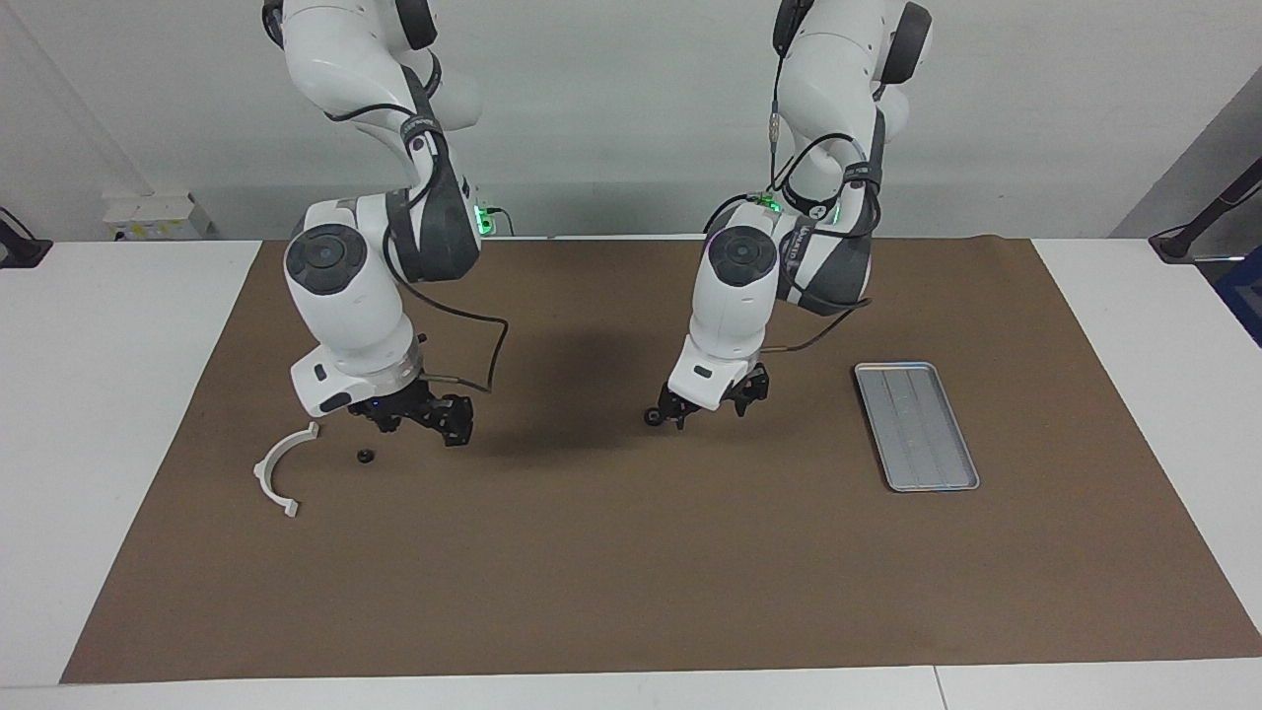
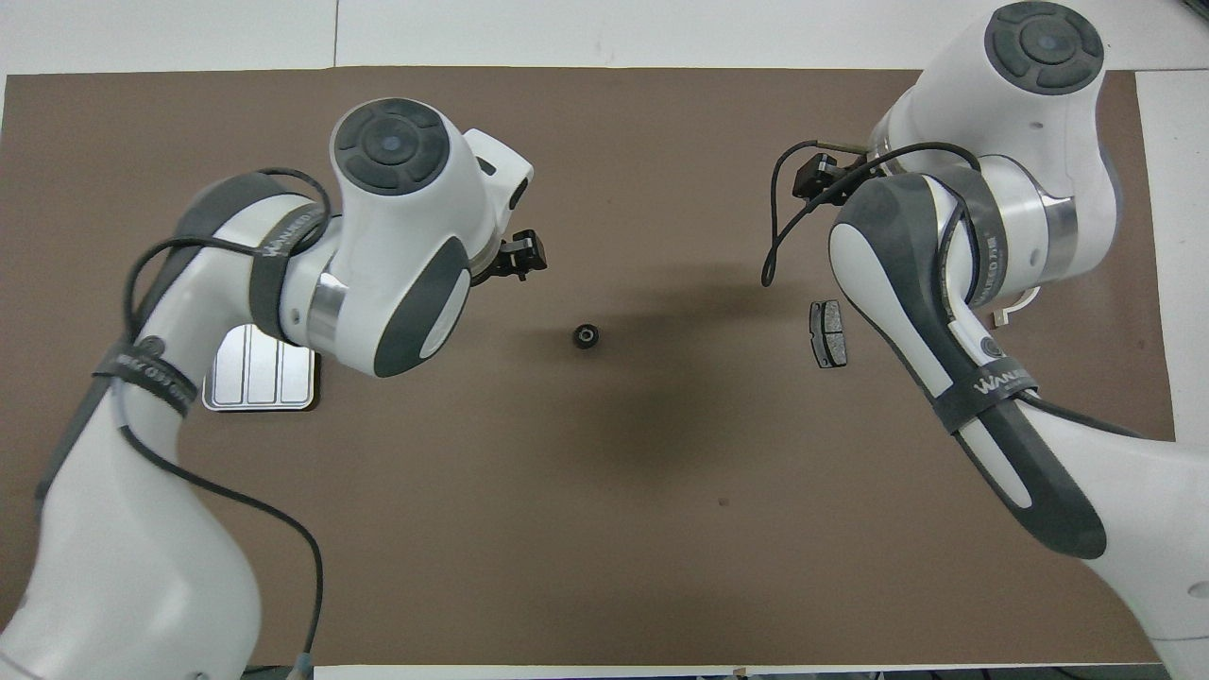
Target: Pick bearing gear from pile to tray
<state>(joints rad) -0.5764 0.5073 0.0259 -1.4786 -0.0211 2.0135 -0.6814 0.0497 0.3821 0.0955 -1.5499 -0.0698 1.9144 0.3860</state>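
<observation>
Black bearing gear (image 1: 652,417) near left fingers (image 1: 680,418) (open), right fingers (image 1: 458,426) open, tray (image 2: 307,397) half-hidden.

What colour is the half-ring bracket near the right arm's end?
White. The bracket shows best in the facing view; the overhead view hides most of it.

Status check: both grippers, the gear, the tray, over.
Left gripper open, raised above the mat near the bearing gear, not gripping it. Right gripper open over the pile. Tray holds nothing; mat between gear and tray bare.
</observation>
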